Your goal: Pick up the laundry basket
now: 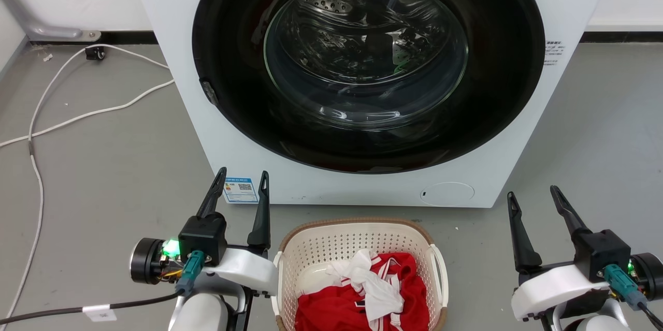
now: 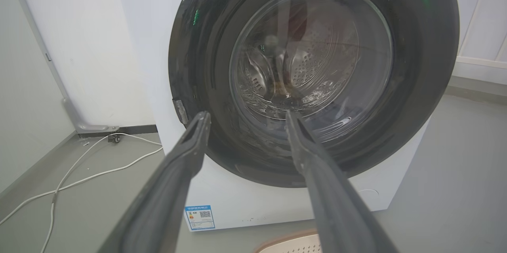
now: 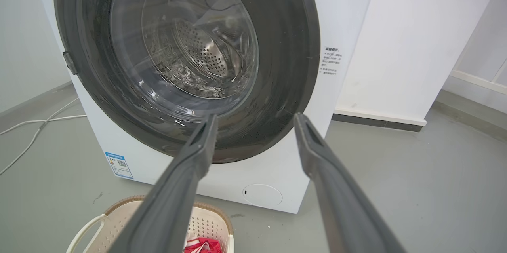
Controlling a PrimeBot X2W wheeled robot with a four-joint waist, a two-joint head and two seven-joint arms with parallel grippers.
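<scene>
Washing machine (image 1: 336, 186) is noted close behind the laundry basket (image 1: 357, 222); only a narrow strip of floor (image 1: 481, 258) is left between them. Bare floor is seen between the basket's right handle (image 1: 441, 263) and the right tool (image 1: 533, 192). The left handle (image 1: 276, 269) is crowded by the pale housing of the left tool (image 1: 243, 172), just beside it. The basket's inside is largely taken up by clothes (image 1: 362, 305). A white cable (image 1: 37, 175) is laid well to the left.

Laundry basket (image 1: 357, 240) before washing machine (image 1: 362, 61); clothes (image 1: 362, 300) in it; left end effector (image 1: 244, 172) and right end effector (image 1: 533, 192) flank it.
</scene>
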